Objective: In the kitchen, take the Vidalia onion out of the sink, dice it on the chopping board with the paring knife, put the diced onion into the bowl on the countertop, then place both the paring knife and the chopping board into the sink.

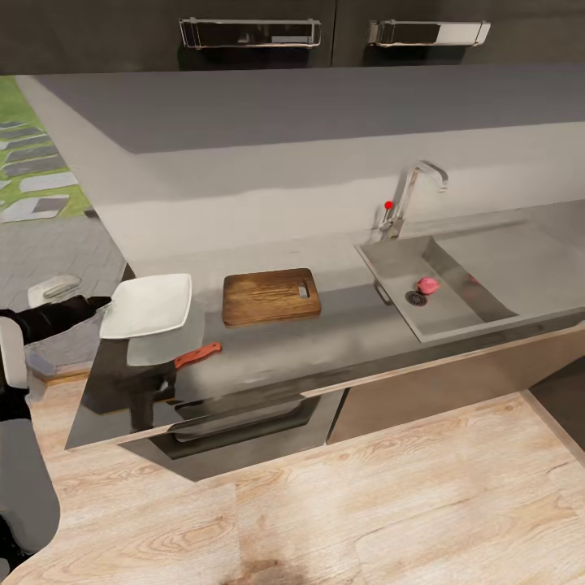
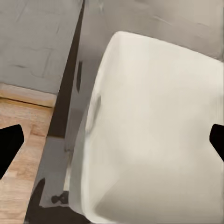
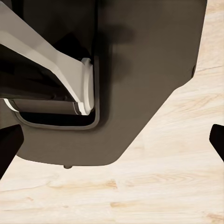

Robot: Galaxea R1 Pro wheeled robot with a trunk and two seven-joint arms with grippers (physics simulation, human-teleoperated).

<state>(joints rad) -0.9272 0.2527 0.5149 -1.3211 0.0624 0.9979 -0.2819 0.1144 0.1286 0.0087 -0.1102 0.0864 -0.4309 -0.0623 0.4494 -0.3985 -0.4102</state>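
The Vidalia onion [image 1: 427, 284], a small pinkish ball, lies in the grey sink [image 1: 479, 313] beside the round drain. On the countertop [image 1: 349, 325], the brown chopping board [image 1: 270, 296] lies left of the sink. Further left sits the white bowl [image 1: 148, 305]. The paring knife [image 1: 197, 355] with its red-orange handle rests in front of the bowl, near the counter's front edge. My left arm [image 1: 57, 317] reaches to the bowl's left edge. The left gripper [image 2: 112, 144] hovers open over the bowl [image 2: 154, 126], holding nothing. My right gripper [image 3: 112, 144] is open and empty, low above the wood floor.
A chrome tap [image 1: 410, 199] with a red knob stands behind the sink. Dark wall cabinets [image 1: 252, 32] hang above the counter. The counter ends just left of the bowl. My robot base [image 3: 140, 84] stands on the light wood floor [image 1: 390, 504].
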